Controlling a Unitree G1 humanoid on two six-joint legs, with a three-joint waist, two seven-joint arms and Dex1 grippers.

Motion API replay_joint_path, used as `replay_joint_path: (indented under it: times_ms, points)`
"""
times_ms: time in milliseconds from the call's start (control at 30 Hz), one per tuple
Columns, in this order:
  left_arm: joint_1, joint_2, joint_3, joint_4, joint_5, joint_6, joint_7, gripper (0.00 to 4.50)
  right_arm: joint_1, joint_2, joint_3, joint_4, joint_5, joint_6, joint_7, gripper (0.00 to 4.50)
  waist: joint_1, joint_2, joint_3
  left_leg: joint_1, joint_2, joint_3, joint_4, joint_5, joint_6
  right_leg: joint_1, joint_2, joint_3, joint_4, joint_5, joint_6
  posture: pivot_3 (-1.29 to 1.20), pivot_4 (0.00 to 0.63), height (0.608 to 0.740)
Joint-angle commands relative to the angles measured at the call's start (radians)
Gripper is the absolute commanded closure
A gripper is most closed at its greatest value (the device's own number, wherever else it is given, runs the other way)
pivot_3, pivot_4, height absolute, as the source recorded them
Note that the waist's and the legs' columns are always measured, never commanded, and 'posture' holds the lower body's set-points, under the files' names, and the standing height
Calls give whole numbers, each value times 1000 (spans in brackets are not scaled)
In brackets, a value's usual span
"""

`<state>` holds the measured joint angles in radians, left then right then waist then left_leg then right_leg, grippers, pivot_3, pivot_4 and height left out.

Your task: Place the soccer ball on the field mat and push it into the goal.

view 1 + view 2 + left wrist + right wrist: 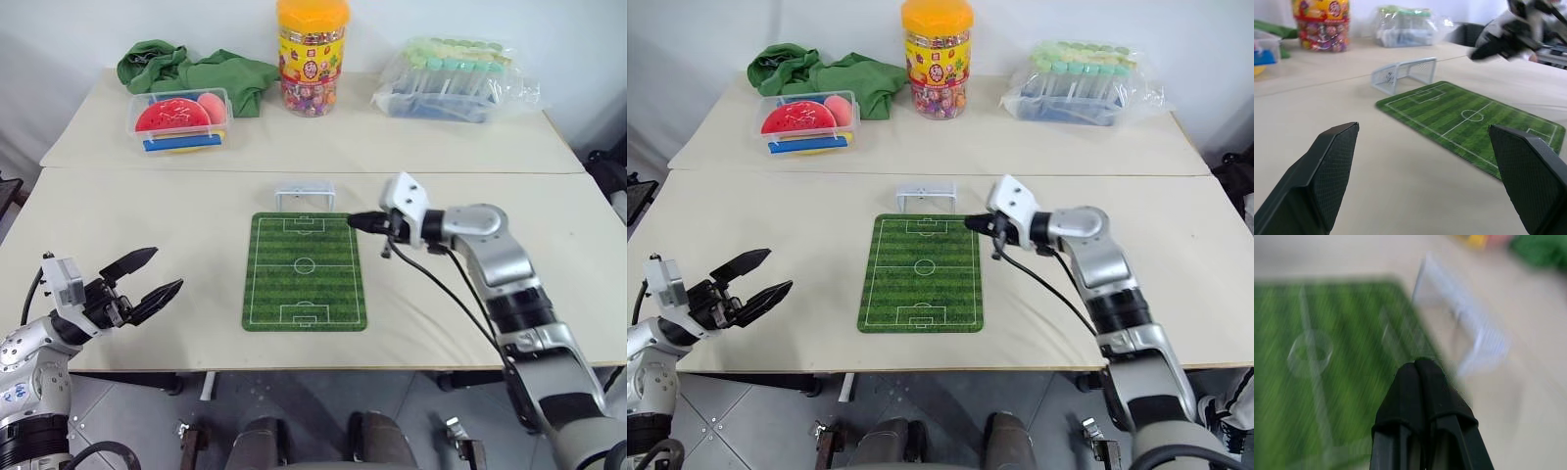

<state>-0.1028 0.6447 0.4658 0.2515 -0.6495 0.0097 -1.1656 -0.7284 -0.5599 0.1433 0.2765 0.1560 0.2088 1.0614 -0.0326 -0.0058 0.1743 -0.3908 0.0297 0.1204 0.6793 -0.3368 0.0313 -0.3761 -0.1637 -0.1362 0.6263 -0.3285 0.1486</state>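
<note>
The field mat [305,272] lies flat in the middle of the near table, green with white pitch lines. The goal [305,194], a small white frame, stands just beyond the mat's far end. My right gripper [355,220] is shut with its fingertips [1418,369] pressed together. It hovers over the mat's far right corner, close to the goal's right post. My left gripper [167,268] hangs open over the bare table well left of the mat, nothing between its fingers [1332,166]. The soccer ball is out of view.
On the far table are a green cloth [196,69], a clear box [179,119] holding red and pink items, a tall candy jar [312,57] and a bag of tubes [453,78]. A seam divides the two tables behind the goal.
</note>
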Motion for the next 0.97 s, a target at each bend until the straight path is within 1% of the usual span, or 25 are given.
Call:
replay_joint_path:
  times_ms: [33, 67, 167, 267, 400, 433, 533, 600, 700, 867, 967]
  points:
    - [13, 30, 36, -33, 13, 29, 69, 0, 96, -114, -92, -143, 140, 69, 153, 3919, 4, 0, 0, 0, 0, 0, 0, 0, 0, 0, 0, 0, 0, 0, 0, 0, 150, 740]
    - [14, 31, 38, -36, 24, 24, 86, 0, 129, -141, -115, -159, 171, 78, 185, 3590, 5, 0, 0, 0, 0, 0, 0, 0, 0, 0, 0, 0, 0, 0, 0, 0, 150, 740]
    - [14, 43, 49, -49, 23, 39, 109, 0, 190, -187, -193, -103, 212, 30, 222, 2578, 5, -1, 0, 0, 0, 0, 1, 0, 0, 1, 0, 0, -1, 0, 0, 0, 150, 740]
    - [16, 45, 63, -73, -12, 65, 101, 0, 231, -219, -228, -68, 238, 2, 279, 1508, 1, -1, 0, 1, 1, 4, 2, 0, 0, 1, 0, 2, -1, 0, 0, 0, 150, 740]
    - [42, 67, 100, -131, -71, 138, 84, 0, 297, -279, -325, 36, 293, -60, 383, 172, 5, -1, 1, 2, 1, 3, 3, 0, 0, 1, 0, 2, -1, 0, 0, 0, 150, 740]
    - [72, 81, 108, -148, -71, 137, 53, 0, 310, -293, -339, 56, 294, -80, 403, 38, 5, -1, 1, 1, 1, 3, 3, 0, 0, 1, 0, 2, -1, 0, 0, 0, 150, 740]
    - [155, 126, 134, -147, -70, 152, -28, 0, 335, -329, -362, 112, 291, -97, 433, 38, 1, 0, 1, 2, 1, 4, 2, 0, 0, 1, 0, 2, -1, 0, 0, 0, 150, 740]
    - [183, 141, 149, -142, -67, 151, -46, 0, 337, -345, -355, 150, 266, -119, 428, 38, 1, 0, 1, 2, 2, 5, 2, 0, 0, 1, 0, 2, -1, 0, 0, 0, 150, 740]
    - [212, 156, 160, -119, -43, 123, -83, 0, 351, -346, -356, 156, 252, -133, 401, 38, 3, 0, 1, 2, 2, 5, 3, 0, 0, 1, 0, 3, -1, 0, 0, 0, 150, 740]
    - [208, 140, 173, -136, -60, 149, -37, 0, 385, -344, -369, 111, 261, -119, 370, 38, 6, 0, 1, 2, 2, 5, 3, 0, 0, 1, -1, 3, -1, 0, 0, 0, 150, 740]
    - [212, 136, 167, -144, -60, 147, -47, 0, 417, -338, -382, 72, 271, -105, 340, 38, 7, 0, 1, 2, 1, 4, 3, 0, 0, 1, -1, 3, 0, 0, 0, 0, 150, 740]
